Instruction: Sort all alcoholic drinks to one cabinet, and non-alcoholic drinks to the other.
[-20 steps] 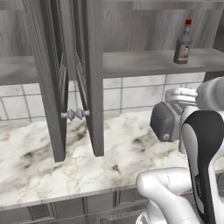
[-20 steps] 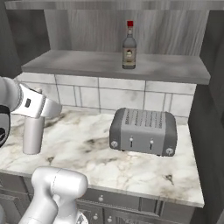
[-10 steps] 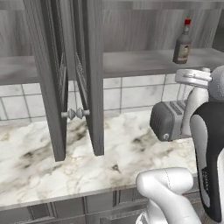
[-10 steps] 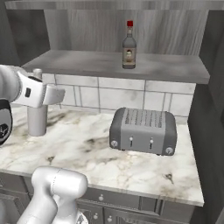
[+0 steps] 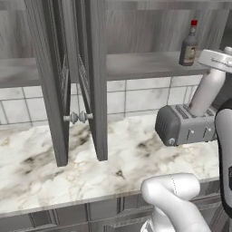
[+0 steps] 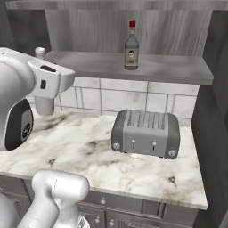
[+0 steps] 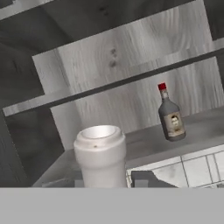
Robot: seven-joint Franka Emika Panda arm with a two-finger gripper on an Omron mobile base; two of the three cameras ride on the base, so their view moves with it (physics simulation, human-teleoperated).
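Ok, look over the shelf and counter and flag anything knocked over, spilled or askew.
Nothing stands out. The red-capped bottle stands upright on the cabinet shelf, the toaster sits flat on the counter, and the pale bottle sits between the fingers. No spills show.

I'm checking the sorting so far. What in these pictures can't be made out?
- Held bottle: pale with a wide cap; its lower body is cut off at the bottom of the hand view, and the arm covers part of it in the right base view.
- Gripper: the bottle blocks the jaw gap.
- Red-capped dark bottle: label print too small.
- Left cabinet shelf: partly behind the open doors in the left base view.
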